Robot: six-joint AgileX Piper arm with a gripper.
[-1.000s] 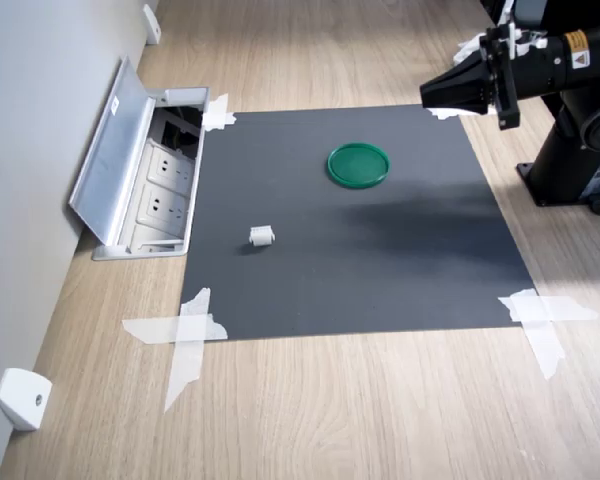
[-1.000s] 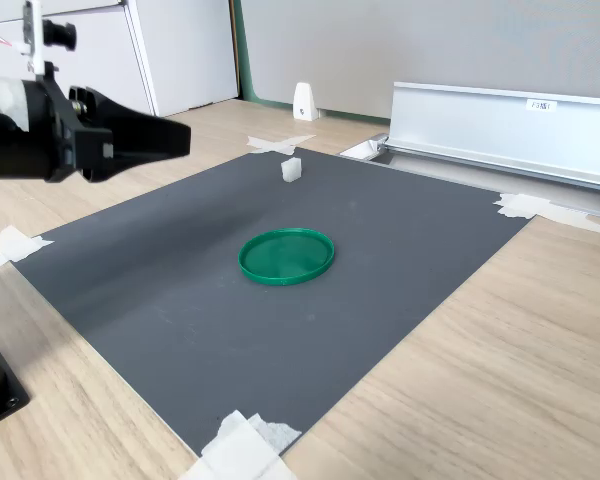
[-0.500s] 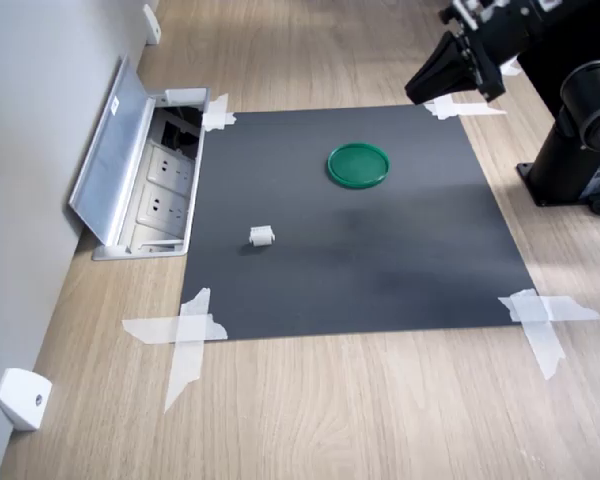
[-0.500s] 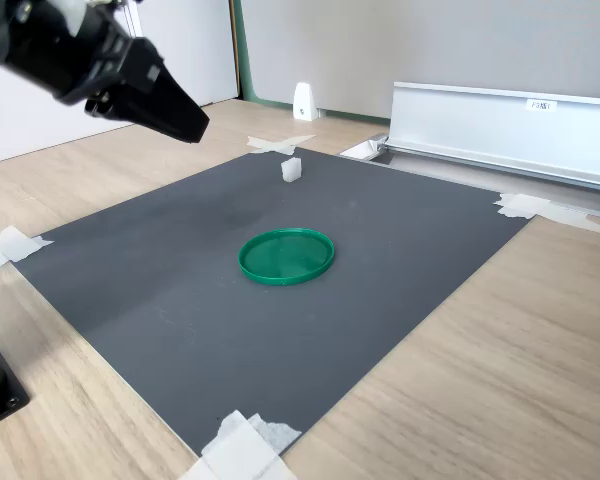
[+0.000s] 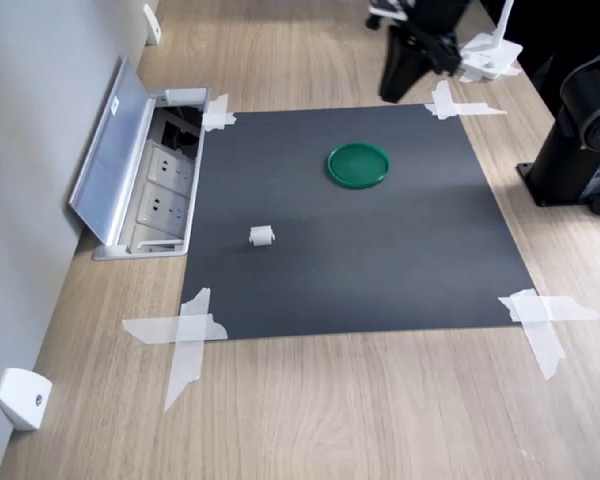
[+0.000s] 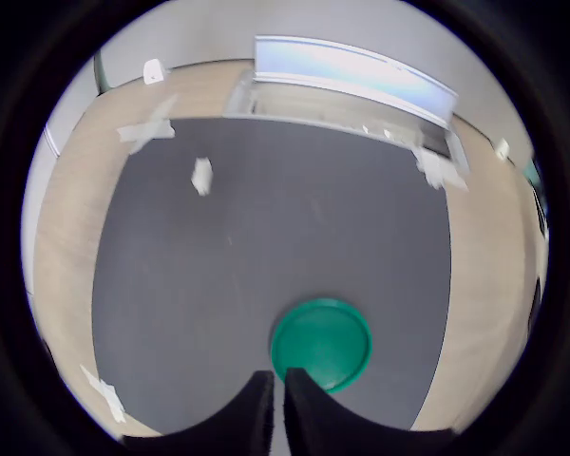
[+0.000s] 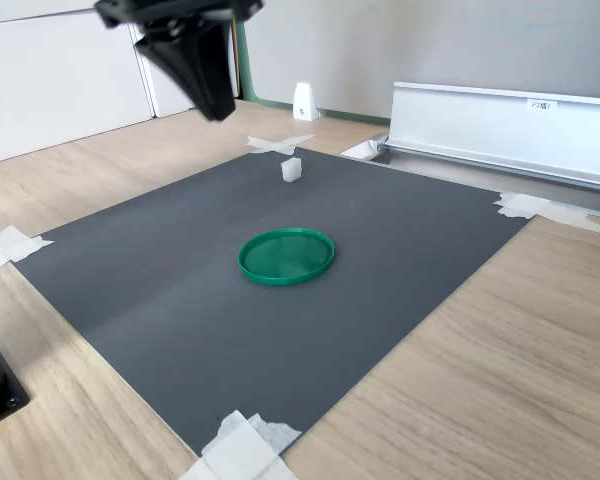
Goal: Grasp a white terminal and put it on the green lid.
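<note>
- Tool [image 6: 275, 404] first, since it's right up against the wrist camera: the two dark fingers sit pressed together with only a hairline seam between them, nothing held. So it's closed and empty.
- Big change over the last second: the arm swung round. It was sticking out sideways at the first exterior view's right edge, tip aimed across the mat; now the tool [image 5: 405, 60] hangs at the top of that view, beyond the mat's far edge, tip angled down. In the second exterior view it went from the left edge to top centre [image 7: 205, 65].
- Green lid [image 6: 321, 344] comes next in the wrist view, just past the fingertips. It lies flat on the dark mat [image 5: 380, 270] and hasn't budged in any frame; also clear in both exterior views [image 5: 358, 164] [image 7: 286, 256].
- White terminal [image 6: 201, 175] is farther out, well apart from the lid, alone on the mat toward the side with the open socket box [image 5: 165, 185]. Also unmoved, and easy to spot in both exterior views [image 5: 262, 236] [image 7: 291, 169].
- Beyond that in the wrist view: tape strips on the mat corners, the tabletop [image 5: 380, 420], then the silver flap of the socket box.
- What it means, my read: this was just a re-aim, so the wrist camera now sees both task things. Grasp hasn't started. The tool would need to open and travel past the lid to reach the terminal.
</note>
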